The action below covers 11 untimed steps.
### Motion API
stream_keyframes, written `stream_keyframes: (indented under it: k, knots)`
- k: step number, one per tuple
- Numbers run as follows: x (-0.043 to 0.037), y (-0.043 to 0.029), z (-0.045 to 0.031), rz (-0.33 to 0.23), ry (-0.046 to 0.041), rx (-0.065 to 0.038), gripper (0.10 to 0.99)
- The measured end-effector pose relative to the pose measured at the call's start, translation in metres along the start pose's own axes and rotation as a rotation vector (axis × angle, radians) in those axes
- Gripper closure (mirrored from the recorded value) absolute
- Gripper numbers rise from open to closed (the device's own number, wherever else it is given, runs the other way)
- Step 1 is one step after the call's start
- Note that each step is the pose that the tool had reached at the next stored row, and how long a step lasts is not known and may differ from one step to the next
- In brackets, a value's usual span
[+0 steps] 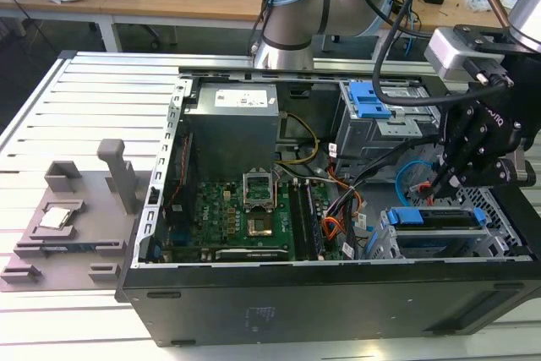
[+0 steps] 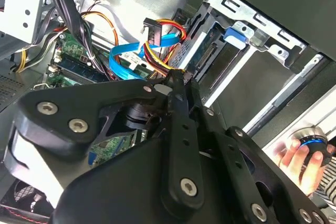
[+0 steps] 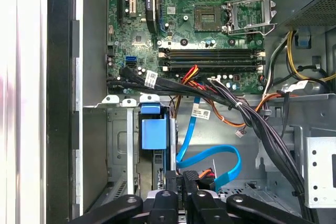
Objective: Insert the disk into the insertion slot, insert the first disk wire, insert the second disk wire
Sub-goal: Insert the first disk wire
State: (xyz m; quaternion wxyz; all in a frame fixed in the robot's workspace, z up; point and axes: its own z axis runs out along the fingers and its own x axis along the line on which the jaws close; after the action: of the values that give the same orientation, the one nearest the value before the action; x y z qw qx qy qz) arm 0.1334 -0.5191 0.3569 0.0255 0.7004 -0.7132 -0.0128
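The disk [image 1: 439,217] lies in the insertion slot [image 1: 385,238], a low grey cage in the open computer case at the exterior view's right. The disk's blue carrier [image 3: 154,132] shows inside the cage wall [image 3: 118,145]. My gripper [image 1: 438,183] hangs just above the cage's inner end. In both wrist views its black fingertips are almost together [image 2: 176,80] [image 3: 181,178]. They are almost shut where a red, yellow and black disk wire [image 2: 165,69] meets them. A second black connector [image 2: 152,29] on that wire hangs loose. A flat blue disk wire [image 3: 231,156] loops beside it, its end free.
The taller bay with a blue latch [image 1: 372,101] stands behind the cage. A thick black cable bundle [image 3: 252,114] crosses between motherboard [image 1: 254,217] and bays. The power supply [image 1: 232,128] is at the back. A grey fixture [image 1: 76,217] lies left of the case. A hand [image 2: 302,158] is outside the case.
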Motion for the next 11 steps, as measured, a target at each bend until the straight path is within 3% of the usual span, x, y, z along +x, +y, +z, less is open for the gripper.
stream_keyframes:
  k: [5,10,11]
  knots:
    - [0.0013,-0.0005,0.0,0.0,0.0,0.0,0.922]
    - [0.0024,-0.0086,-0.0003,0.0,0.0,-0.002,0.922]
    - [0.0069,-0.0088,-0.0002,0.0,0.0,-0.002,0.922]
